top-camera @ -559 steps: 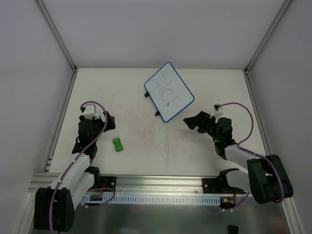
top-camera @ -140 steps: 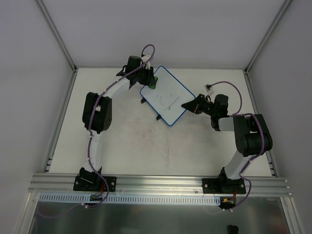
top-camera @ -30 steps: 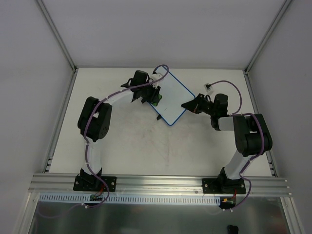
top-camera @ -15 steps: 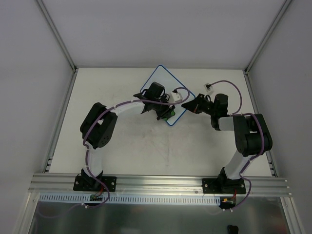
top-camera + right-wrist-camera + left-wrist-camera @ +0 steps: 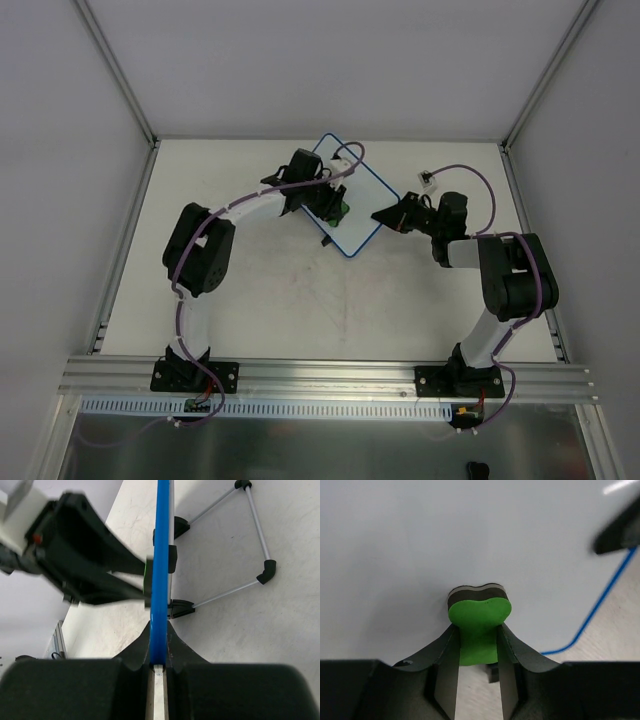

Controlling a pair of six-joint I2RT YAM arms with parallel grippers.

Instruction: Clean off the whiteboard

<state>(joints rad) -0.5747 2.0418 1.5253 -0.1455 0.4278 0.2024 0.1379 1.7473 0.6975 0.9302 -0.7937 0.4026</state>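
1. Green foam backed by a dark felt layer made up the eraser (image 5: 479,622), and the left hand (image 5: 477,632) was clenched on it, one finger on each flank.
2. In the left wrist view the felt face lay against the surface of the whiteboard (image 5: 470,540), which looked plain white all around the eraser (only part of the board fell inside that view).
3. From above, the whiteboard sat toward the back of the worktop (image 5: 250,290), near the middle. It was turned so that its corners pointed like a diamond, and it lay between the two hands.
4. The right hand (image 5: 159,627) was closed on the board's thin blue rim at its right-hand corner. In the right wrist view the rim ran edge-on, straight up from between the fingers.
5. A small black tab (image 5: 173,559) stood out from the rim on its right side in that view. Thin grey rods with black joints (image 5: 250,535) lay over the worktop beyond it (I could not tell what they belonged to).
6. The left arm reached in an arc from its base, over the left part of the worktop, and ended over the board's left half. A spot of the eraser's green showed at its tip.
7. The right arm was folded along the worktop's right side, with its hand pointing left at the board.
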